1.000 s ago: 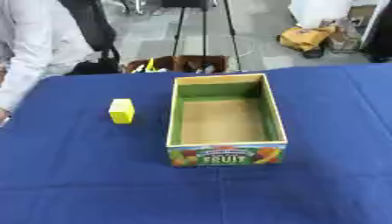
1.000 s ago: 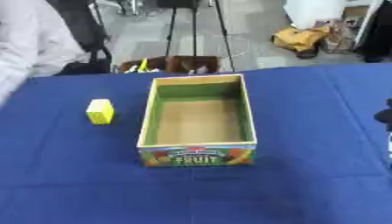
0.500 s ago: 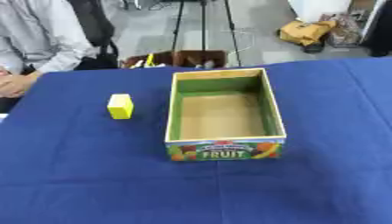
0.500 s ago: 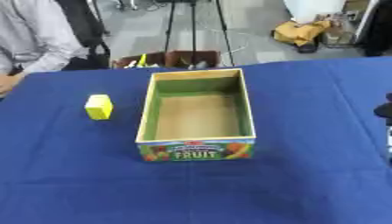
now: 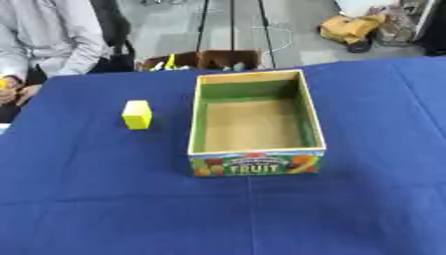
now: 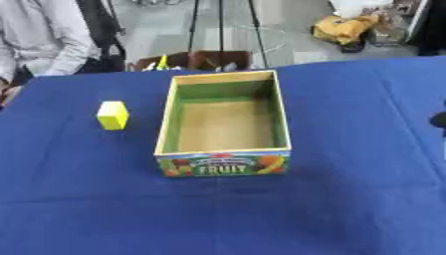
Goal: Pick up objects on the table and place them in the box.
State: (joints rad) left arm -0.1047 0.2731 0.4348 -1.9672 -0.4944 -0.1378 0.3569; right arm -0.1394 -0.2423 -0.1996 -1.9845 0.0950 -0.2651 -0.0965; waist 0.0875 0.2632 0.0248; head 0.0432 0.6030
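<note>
An open cardboard box (image 5: 254, 150) with green inner walls and a "FRUIT" label on its front stands in the middle of the blue table. Its brown floor is bare. A small yellow block (image 5: 137, 114) stands upright on the cloth to the left of the box, a short gap away. A dark bit of my right hand (image 6: 439, 120) shows at the right edge of the right eye view, well clear of the box; its fingers are cut off by the frame. My left hand shows in neither view.
The blue tablecloth (image 5: 104, 199) covers the whole table. A person in a light shirt (image 5: 48, 37) sits at the far left corner, hands at the table's edge. Beyond the far edge are a tripod and a carton of small items (image 5: 202, 60).
The view has shifted slightly. The person at the far left has drawn the arm back from the table and now sits. Box and yellow block have not moved.
</note>
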